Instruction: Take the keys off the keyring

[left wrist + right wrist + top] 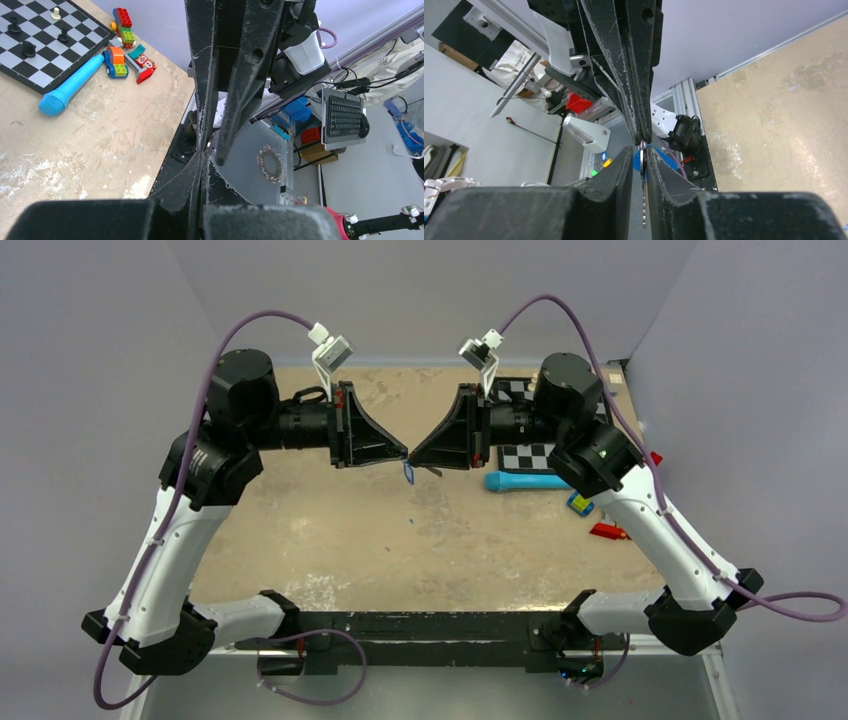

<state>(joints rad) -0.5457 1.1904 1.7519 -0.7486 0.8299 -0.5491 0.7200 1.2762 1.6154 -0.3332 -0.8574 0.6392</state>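
Above the middle of the table my two grippers meet tip to tip. The left gripper (404, 455) (205, 152) is shut, and the right wrist view shows its tips (642, 139) pinching the small keyring (642, 144). From the ring hang a bright blue oval piece (409, 474) (663, 157) and a thin grey key (432, 471) (643, 190). Seen edge-on, the key lies between the fingers of my right gripper (414, 459) (639, 148). Those jaws stand slightly apart. The key rests along one finger, with a gap to the other.
A long light-blue toy microphone (525, 481) (70, 85) lies beside a chessboard (530, 455) (40, 45) at the right. A small blue-and-yellow block (579, 503) and red toy pieces (608, 532) sit near the right arm. Toy bricks (120, 55) lie by the table edge.
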